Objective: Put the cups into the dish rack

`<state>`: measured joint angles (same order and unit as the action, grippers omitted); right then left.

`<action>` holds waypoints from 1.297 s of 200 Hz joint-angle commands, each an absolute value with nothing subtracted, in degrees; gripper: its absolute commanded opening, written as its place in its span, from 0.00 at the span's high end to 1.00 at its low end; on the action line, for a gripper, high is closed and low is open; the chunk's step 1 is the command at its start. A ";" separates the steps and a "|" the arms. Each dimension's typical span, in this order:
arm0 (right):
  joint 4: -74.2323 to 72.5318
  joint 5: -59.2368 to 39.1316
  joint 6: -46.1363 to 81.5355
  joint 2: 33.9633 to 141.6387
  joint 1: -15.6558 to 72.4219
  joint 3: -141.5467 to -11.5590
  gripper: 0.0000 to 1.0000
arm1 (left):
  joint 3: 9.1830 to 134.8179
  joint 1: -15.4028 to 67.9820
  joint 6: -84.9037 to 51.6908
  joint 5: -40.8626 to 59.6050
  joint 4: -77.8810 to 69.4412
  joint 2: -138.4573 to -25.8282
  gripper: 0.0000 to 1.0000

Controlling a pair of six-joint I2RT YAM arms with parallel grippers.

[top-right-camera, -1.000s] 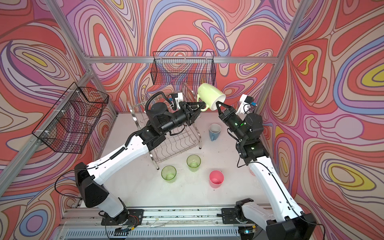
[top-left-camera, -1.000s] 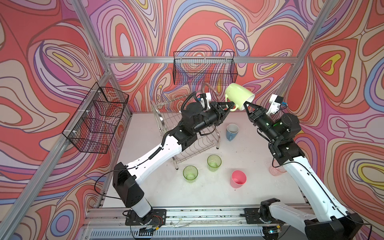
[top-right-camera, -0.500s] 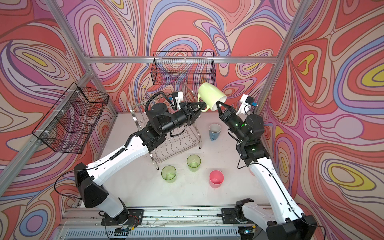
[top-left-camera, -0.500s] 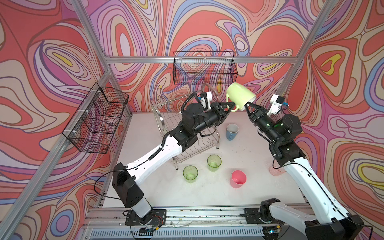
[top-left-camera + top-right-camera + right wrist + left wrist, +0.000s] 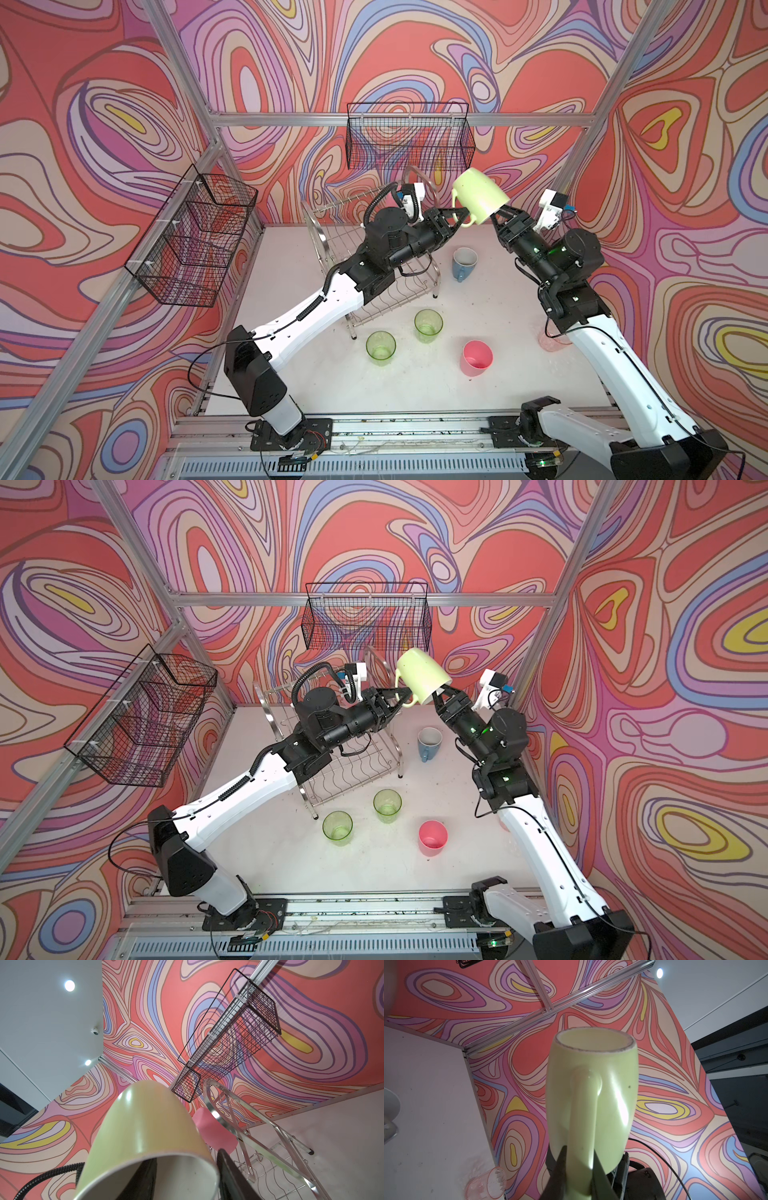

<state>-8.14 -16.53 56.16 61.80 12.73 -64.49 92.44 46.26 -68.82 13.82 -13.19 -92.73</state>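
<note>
Mid-air handover of the pale-green mug (image 5: 480,199). It is held above the 12 o'clock edge of the tabletop (image 5: 328,386), just off the 2 o'clock corner of the dish rack (image 5: 401,293), and tilted mouth-down toward 5 o'clock. The jaws of the left gripper (image 5: 464,216) are closed tight on the handle alone. The jaws of the right gripper (image 5: 498,212) stand parted astride the rim, one inside the mouth and one outside, pinching nothing.

Done well, I judge, the right arm backs out along the mug's own axis so that neither jaw catches the rim. A pinch on the handle alone lets a heavy mug swing, so the left arm should wait until the mouth is clear. It should then travel slowly and lower the mug mouth-down onto a bare stretch of rack wire.

Count, largest first:
- One dish rack, at 11 o'clock.
- Two black mesh baskets (image 5: 409,137) (image 5: 195,237), on the walls.
- Seven cups:
  - One pale-green mug.
  - One blue mug (image 5: 463,264), at 1 o'clock.
  - Two opaque pink tumblers: one (image 5: 476,361) at 5 o'clock, and one (image 5: 214,1132) glimpsed through the rack's handle loop, its seat hidden.
  - Two clear green cups (image 5: 428,326) (image 5: 380,348), at 6 and 7 o'clock.
  - One clear pinkish cup (image 5: 547,345), at 4 o'clock, half hidden by the right arm.
</note>
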 commanded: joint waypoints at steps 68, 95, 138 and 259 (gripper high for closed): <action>-6.90 -16.02 52.41 56.36 12.92 -61.41 0.44 | 91.15 45.88 -55.16 6.94 -8.86 -85.98 0.93; -3.56 -14.56 50.54 55.52 12.92 -61.02 0.43 | 90.53 45.92 -52.11 5.52 -7.45 -85.00 0.94; 1.14 -11.27 47.25 54.96 12.92 -61.48 0.44 | 89.89 46.61 -44.42 1.59 -4.01 -82.71 0.97; 4.20 -8.69 41.65 55.46 12.92 -61.96 0.44 | 91.86 46.79 -30.05 -6.68 3.28 -78.26 0.98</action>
<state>2.94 -9.96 44.14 55.61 12.82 -61.71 88.95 46.57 -36.18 -1.91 5.72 -82.52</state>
